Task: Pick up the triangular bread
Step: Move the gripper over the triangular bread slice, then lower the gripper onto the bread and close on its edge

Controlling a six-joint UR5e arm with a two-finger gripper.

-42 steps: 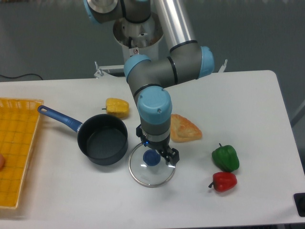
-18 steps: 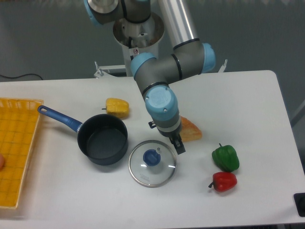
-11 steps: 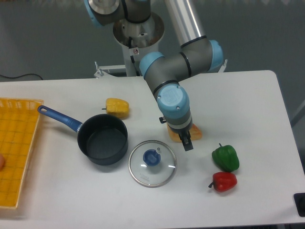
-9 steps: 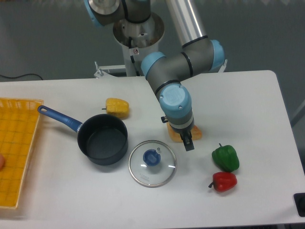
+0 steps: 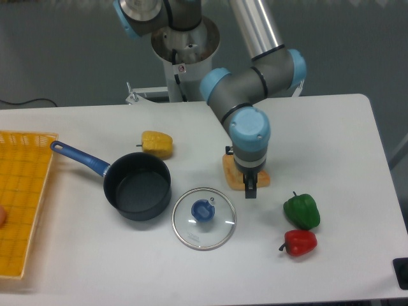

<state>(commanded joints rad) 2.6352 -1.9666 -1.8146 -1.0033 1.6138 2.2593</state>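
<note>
Golden-orange and flat, lying on the white desk (image 5: 331,140) right of centre: the triangular bread (image 5: 232,174), mostly hidden beneath the arm's wrist, only the left edge and a small corner on the right showing. Directly over it hangs the tool (image 5: 250,189), dark fingers pointing down at the pastry's near edge; whether touching the crust or just above it cannot be told from this view. Nor can the gap between the fingers be read, seen almost edge-on as one dark strip, so no telling how wide the tool stands or whether anything is gripped yet. Judged as the approach or the start of the grasp, with the lift not yet made. Likely light to carry, with a browned crust probably firmer than the inside, so some give under pressure and a chance of crumbling or denting if squeezed hard. Low profile against the desk leaves little height to catch; best taken across a narrower part near a rounded corner or across two opposite edges, fingers set low beside the rim, with modest force. Smooth crust could slip out if pinched only at the thin edge. Nearby but apart: glass lid (image 5: 204,217) with a blue knob to the lower left, dark saucepan (image 5: 137,185) further left, yellow pepper (image 5: 157,143) behind it, green pepper (image 5: 301,210) and red pepper (image 5: 298,242) to the right.
</note>
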